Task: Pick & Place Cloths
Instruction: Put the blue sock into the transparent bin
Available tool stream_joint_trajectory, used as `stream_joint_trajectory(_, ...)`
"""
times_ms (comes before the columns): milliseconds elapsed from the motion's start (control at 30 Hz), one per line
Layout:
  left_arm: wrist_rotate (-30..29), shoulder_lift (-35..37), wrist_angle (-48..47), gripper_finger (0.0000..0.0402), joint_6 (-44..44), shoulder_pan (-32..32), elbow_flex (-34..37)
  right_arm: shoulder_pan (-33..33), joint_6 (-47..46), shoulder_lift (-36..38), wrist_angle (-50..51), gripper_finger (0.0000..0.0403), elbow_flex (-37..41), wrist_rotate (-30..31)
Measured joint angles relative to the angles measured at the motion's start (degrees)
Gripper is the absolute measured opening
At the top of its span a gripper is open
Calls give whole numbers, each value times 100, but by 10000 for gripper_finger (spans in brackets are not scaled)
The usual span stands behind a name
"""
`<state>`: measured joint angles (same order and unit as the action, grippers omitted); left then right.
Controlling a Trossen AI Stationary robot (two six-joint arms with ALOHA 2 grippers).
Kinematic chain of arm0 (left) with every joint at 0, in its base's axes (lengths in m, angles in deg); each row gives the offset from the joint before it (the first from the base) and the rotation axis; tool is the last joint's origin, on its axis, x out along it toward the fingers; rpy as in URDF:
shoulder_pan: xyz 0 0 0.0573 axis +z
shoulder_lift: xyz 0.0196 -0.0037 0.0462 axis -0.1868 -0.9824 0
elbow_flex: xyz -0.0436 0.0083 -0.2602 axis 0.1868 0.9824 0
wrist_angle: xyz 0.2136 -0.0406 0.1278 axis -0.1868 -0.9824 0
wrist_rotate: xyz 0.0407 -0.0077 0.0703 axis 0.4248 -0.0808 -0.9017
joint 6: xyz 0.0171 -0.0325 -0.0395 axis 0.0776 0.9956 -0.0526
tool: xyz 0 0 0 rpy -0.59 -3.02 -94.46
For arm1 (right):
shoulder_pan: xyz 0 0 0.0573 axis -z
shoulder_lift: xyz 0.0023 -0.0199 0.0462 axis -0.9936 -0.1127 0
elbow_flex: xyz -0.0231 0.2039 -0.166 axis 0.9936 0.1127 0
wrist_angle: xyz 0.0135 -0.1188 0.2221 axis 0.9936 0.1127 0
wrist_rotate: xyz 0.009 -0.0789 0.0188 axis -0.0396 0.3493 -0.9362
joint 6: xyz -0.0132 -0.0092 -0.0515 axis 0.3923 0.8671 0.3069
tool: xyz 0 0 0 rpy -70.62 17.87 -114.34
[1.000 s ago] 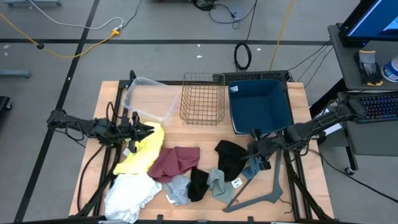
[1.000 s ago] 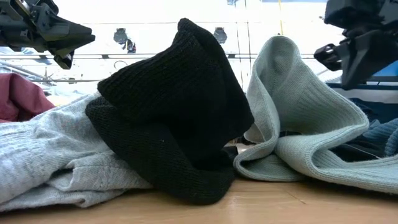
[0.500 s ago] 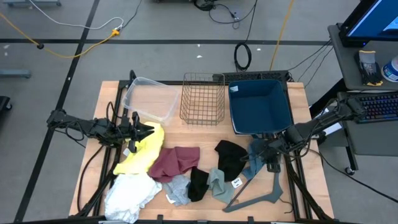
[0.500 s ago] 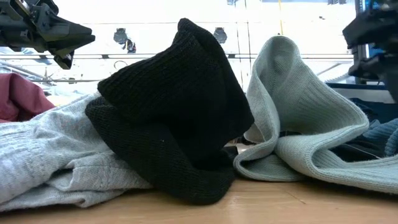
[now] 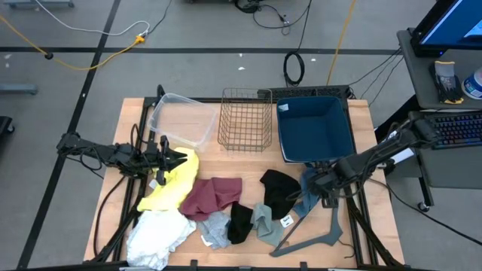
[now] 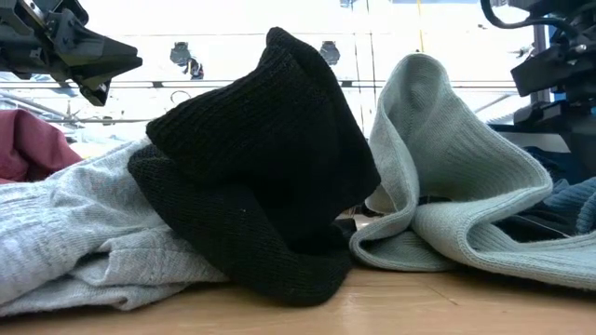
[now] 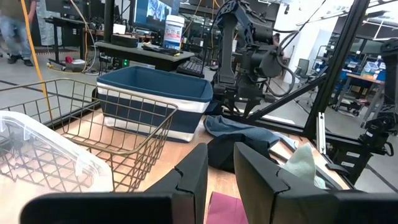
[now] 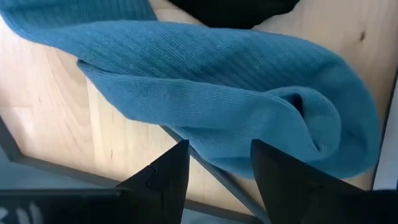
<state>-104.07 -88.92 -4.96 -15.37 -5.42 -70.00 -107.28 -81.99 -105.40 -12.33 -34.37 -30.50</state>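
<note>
While both arms hang over the table, the scene reads so:
R gripper [image 8: 214, 177]: over the blue cloth [image 8: 205, 93], just in front of the navy bin [image 5: 316, 129]; fingers apart w/ a clear gap, nothing between them, cloth lies below on the wood, not gripped.
L gripper [image 7: 219, 177]: above the yellow cloth [image 5: 175, 183] at the table's left side, beside the clear plastic tub [image 5: 181, 119]; fingers nearly together, only a narrow gap, nothing seen held.
Blue cloth: rumpled on the table top [image 5: 248, 162], near the right edge, next to the larger black cloth [image 5: 279, 190]; part of it lies across a grey hanger bar [image 5: 316, 237].
Other cloths: maroon [image 5: 213, 197] mid-table, touching the yellow; white [image 5: 157, 235] at front-left corner; light grey [image 6: 74, 233] and small black [image 6: 256, 186] side by side at the front edge; pale grey-green [image 6: 456, 195] right beside the black, folded up on itself.
Containers: wire basket [image 5: 245, 119] btw. tub and bin, all three along the far side; no cloth visible in any of them.
</note>
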Motion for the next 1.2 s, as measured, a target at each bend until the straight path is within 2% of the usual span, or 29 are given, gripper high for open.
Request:
stream_joint_trajectory(100, 0, 0, 0, 81, 2, 0, 0, 0, 145, -20, -49, 162, 0, 25)
stream_joint_trajectory(267, 0, 0, 0, 81, 2, 0, 0, 0, 530, -25, -213, 162, 2, 440)
stream_joint_trajectory(467, 0, 0, 1, 81, 3, 0, -1, 0, 918, -163, -260, 162, 4, 476)
stream_joint_trajectory(800, 0, 0, 2, 81, -44, 0, 0, 0, 908, -1194, -275, 162, 26, 979)
stream_joint_trajectory(933, 0, 0, 2, 81, -46, 0, 0, 0, 858, -1551, -313, 162, 33, 944)
stream_joint_trajectory(1200, 2, 0, 7, 81, -44, 0, 0, -21, 1071, -1934, -844, 160, 53, 412)
